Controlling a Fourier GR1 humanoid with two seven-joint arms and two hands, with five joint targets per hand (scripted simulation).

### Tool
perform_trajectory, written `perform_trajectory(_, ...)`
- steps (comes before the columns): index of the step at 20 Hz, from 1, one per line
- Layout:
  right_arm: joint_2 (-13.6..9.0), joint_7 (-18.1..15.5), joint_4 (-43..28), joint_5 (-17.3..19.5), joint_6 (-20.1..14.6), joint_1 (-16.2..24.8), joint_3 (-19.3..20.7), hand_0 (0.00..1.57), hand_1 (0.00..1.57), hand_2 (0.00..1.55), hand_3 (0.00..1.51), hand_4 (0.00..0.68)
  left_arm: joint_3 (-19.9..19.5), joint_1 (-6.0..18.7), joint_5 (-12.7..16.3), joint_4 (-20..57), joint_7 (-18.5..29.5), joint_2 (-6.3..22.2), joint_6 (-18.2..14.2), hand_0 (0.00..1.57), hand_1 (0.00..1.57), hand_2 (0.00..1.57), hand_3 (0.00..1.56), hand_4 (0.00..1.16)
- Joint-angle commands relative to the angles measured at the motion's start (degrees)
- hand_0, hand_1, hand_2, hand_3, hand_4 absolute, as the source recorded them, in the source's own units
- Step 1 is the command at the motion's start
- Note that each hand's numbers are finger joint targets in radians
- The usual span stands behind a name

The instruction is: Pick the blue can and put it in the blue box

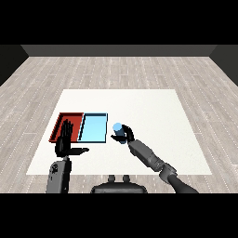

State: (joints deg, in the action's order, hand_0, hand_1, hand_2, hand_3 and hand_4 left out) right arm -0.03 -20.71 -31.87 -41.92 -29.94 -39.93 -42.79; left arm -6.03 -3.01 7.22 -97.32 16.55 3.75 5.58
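Blue can [117, 127]: grasped by right hand [124, 135], beside light blue tray [94, 128] right edge. Left hand [65, 139]: fingers straight, released.

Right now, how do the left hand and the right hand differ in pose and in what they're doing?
The left hand is open, fingers straight and pointing up, thumb out to the side; the right hand is curled round the blue can. The left hand shows in front of the red tray and holds nothing; the right hand is just right of the light blue tray. Both hands are black, on grey forearms.
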Motion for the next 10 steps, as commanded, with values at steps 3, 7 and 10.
perform_trajectory(3,0.0,3.9,2.7,0.0,-6.3,-1.9,-6.5,1.47,1.47,1.53,1.50,0.529,4.0,-0.7,-3.4,0.1,0.9,-3.6,-2.6,0.00,0.00,0.00,0.00,0.00)
perform_trajectory(7,0.0,-0.7,2.6,-0.4,-3.7,-0.6,-4.7,1.52,1.52,1.51,1.45,0.550,0.5,-1.0,0.2,-0.4,0.0,-0.4,0.4,0.00,0.00,0.00,0.00,0.00)
perform_trajectory(10,-1.0,3.1,1.1,3.8,-1.9,-7.1,0.8,1.51,1.51,1.49,1.42,0.559,1.4,-1.7,0.5,-2.0,-2.2,0.0,1.2,0.00,0.00,0.00,0.00,0.00)
